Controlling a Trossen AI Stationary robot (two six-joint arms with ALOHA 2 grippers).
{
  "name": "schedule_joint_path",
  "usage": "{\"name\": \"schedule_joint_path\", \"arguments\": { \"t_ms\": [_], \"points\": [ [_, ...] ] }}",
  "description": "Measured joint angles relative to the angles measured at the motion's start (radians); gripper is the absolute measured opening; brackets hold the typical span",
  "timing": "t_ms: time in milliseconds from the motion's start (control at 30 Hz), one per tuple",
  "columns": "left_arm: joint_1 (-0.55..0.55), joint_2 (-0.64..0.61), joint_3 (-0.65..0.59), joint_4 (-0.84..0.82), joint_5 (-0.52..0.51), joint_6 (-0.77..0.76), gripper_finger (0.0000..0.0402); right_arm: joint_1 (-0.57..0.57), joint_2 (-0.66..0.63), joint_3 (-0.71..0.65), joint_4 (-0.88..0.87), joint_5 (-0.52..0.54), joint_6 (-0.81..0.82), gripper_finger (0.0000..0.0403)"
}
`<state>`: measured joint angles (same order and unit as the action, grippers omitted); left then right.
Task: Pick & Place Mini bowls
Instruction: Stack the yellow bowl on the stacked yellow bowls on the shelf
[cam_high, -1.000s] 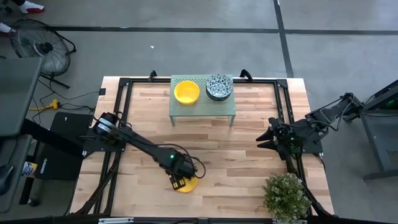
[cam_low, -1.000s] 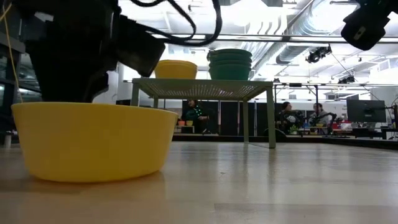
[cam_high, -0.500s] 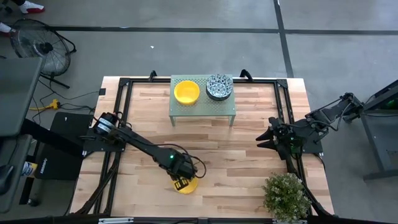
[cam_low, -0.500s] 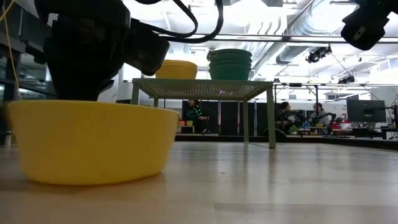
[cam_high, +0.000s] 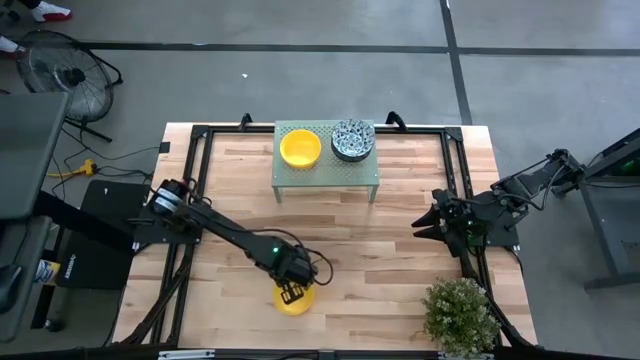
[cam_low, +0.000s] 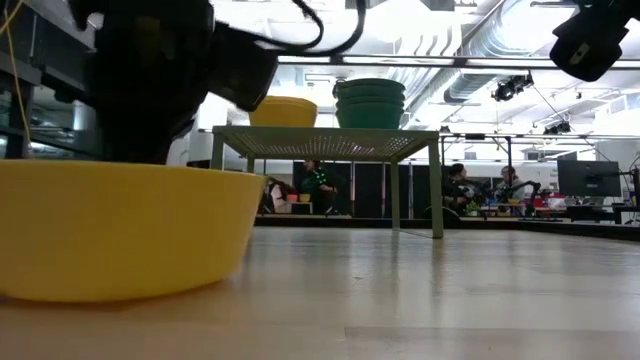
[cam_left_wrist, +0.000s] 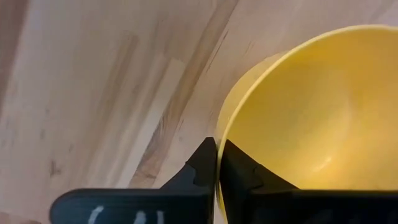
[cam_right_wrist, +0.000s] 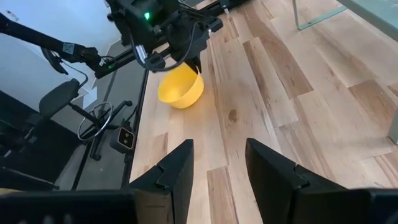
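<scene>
Left gripper (cam_high: 291, 294) pinches the rim of a yellow bowl (cam_high: 293, 300), empty, near the table's (cam_high: 400, 240) front edge. Right gripper (cam_high: 420, 224), jaws spread, waits at the right edge. Rack (cam_high: 327, 170) at the back edge carries yellow (cam_high: 300, 148) and patterned (cam_high: 352, 139) bowls.

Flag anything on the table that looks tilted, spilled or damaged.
Nothing stands out. The left gripper is shut on the rim of a yellow bowl near the table's front edge. The other bowls sit in two neat stacks on the green rack. No spills or damage show.

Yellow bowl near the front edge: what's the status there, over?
Left gripper shut on yellow bowl rim, bowl on the table. Right gripper open, waiting at the right side. Nothing in the way.
</scene>
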<state>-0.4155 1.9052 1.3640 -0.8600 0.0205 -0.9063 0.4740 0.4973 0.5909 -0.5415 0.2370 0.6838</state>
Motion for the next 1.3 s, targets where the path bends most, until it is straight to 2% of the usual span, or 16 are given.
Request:
{"name": "schedule_joint_path", "arguments": {
  "t_ms": [200,400,567,767,967,1300],
  "points": [
    [0.041,-0.060,0.053,-0.050,0.002,0.076,0.0002,0.000,0.000,0.000,0.000,0.000,0.000,0.0133],
    [0.113,-0.147,0.143,-0.201,-0.036,0.162,0.0001,0.000,0.000,0.000,0.000,0.002,0.001,0.0133],
    [0.189,-0.212,0.247,-0.376,-0.044,0.254,0.0001,0.000,0.000,0.000,0.000,0.002,0.001,0.0133],
    [0.283,-0.225,0.415,-0.538,-0.090,0.359,0.0000,0.000,0.000,0.000,0.000,-0.001,0.000,0.0133],
    [0.394,-0.225,0.534,-0.547,-0.147,0.428,0.0000,0.000,0.000,0.000,0.000,-0.001,-0.016,0.0133],
    [0.622,-0.227,0.597,-0.550,-0.114,0.541,0.0000,0.000,-0.043,0.000,0.004,0.041,-0.063,0.0133]
  ]
}}
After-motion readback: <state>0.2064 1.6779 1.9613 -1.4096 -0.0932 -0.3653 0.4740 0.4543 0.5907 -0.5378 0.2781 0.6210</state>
